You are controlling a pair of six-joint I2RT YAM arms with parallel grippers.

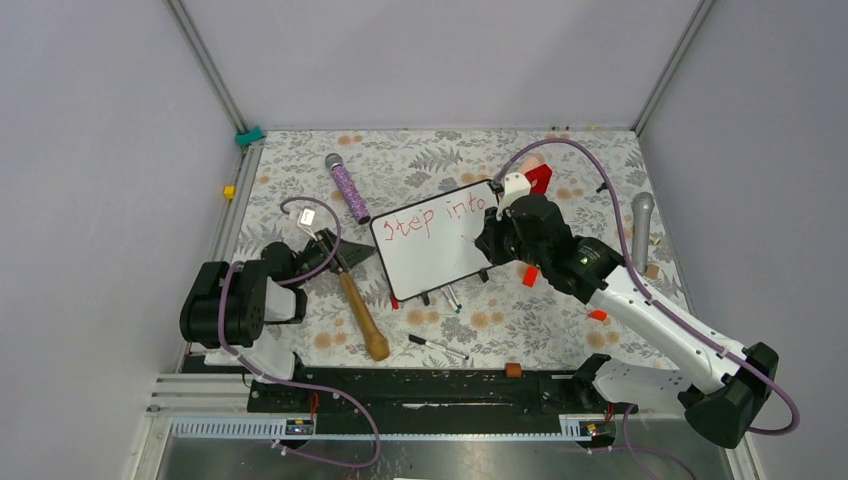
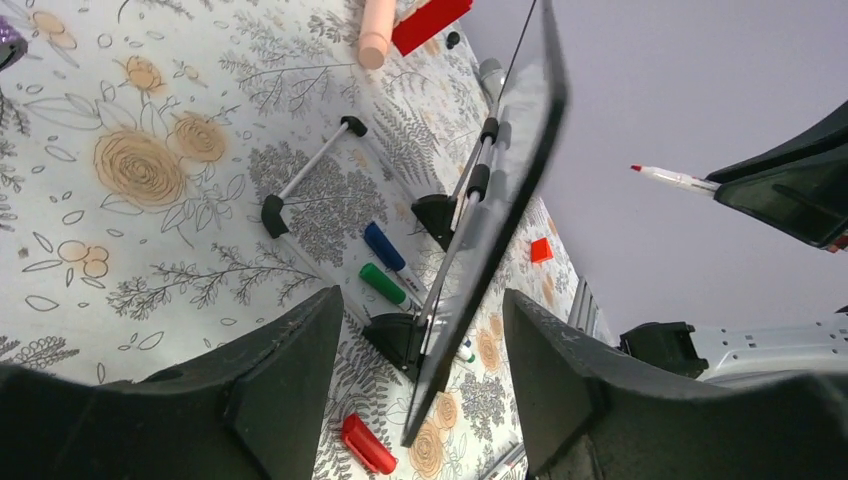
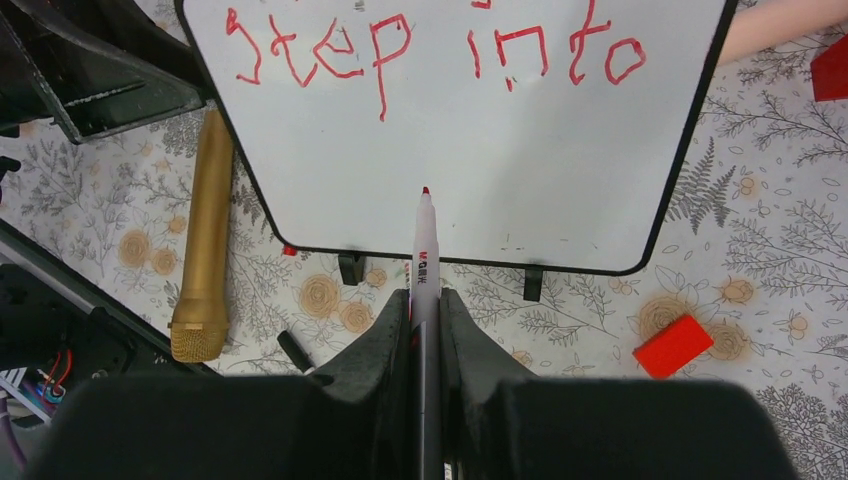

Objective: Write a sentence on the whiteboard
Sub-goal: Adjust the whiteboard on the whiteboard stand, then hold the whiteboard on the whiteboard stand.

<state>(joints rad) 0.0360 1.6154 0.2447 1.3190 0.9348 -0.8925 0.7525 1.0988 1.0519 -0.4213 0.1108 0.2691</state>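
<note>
Floral cloth [image 1: 450,160]: whiteboard [image 2: 530,110] edge between parted left jaws, marker [image 3: 425,250] clamped in right jaws

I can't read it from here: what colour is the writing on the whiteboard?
Red. The writing shows best in the right wrist view.

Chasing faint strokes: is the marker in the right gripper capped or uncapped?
Uncapped. The marker shows a bare red tip in the right wrist view, aimed at the whiteboard below the unfinished sentence.
</note>
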